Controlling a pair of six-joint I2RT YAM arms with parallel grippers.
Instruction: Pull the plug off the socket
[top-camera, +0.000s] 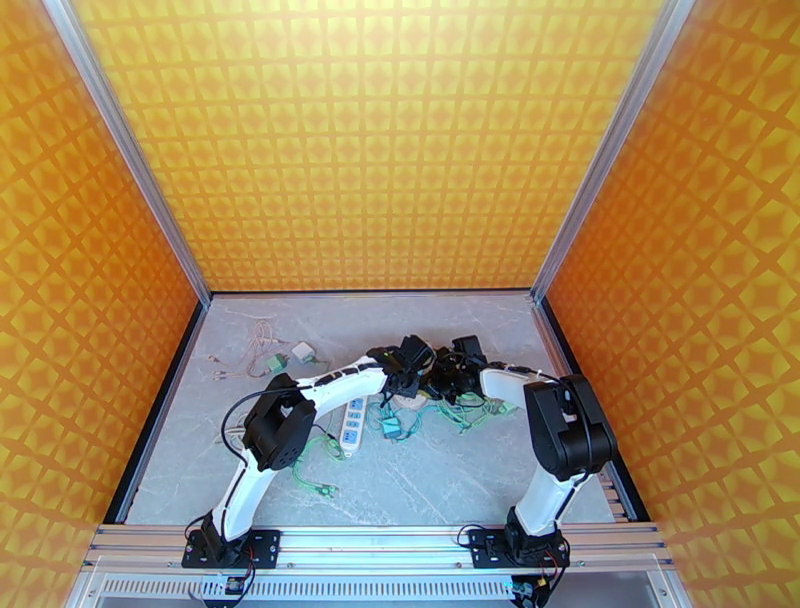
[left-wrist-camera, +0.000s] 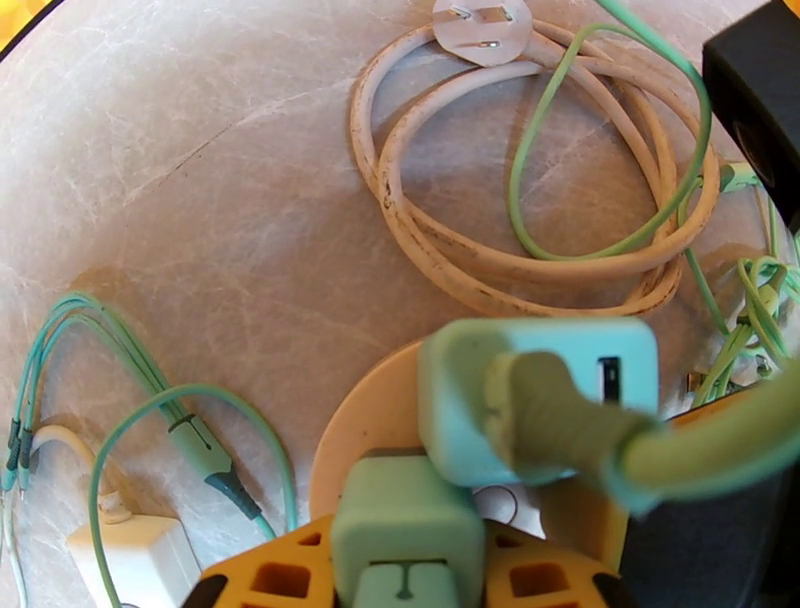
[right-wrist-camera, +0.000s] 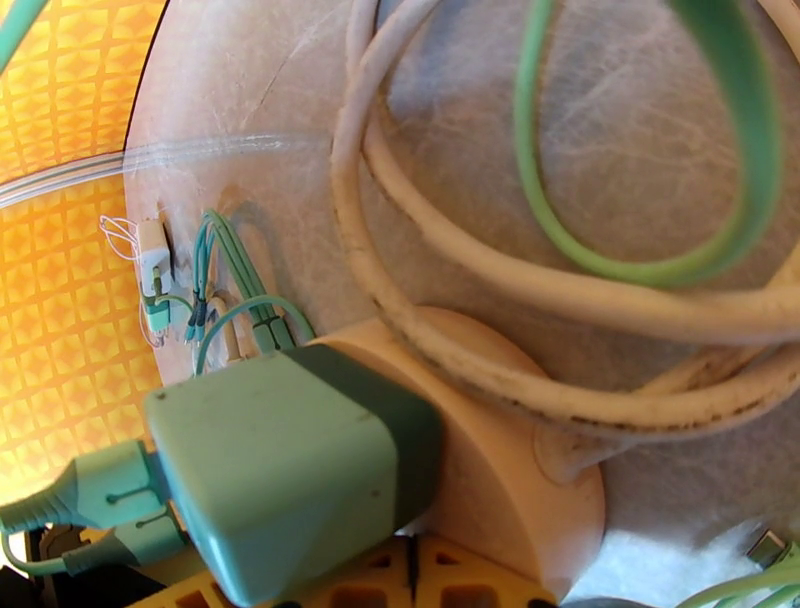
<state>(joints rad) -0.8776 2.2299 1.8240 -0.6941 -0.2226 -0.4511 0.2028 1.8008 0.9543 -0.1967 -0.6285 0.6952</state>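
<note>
Green charger plug (left-wrist-camera: 405, 525) seated on round beige socket (left-wrist-camera: 362, 430), mid marble table (top-camera: 450, 470). Left gripper (left-wrist-camera: 405, 585) clamped on it, yellow fingers (left-wrist-camera: 270, 578) flanking. Right gripper (right-wrist-camera: 410, 582) by socket; cannot tell its spread. Second plug (left-wrist-camera: 540, 395) adjacent, cabled.

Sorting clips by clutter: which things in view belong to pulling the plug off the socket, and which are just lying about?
Job in hand:
round socket
green plug
pale plug beside it

Lying about:
white power strip
small white charger
loose green cables
coiled white cord
</note>
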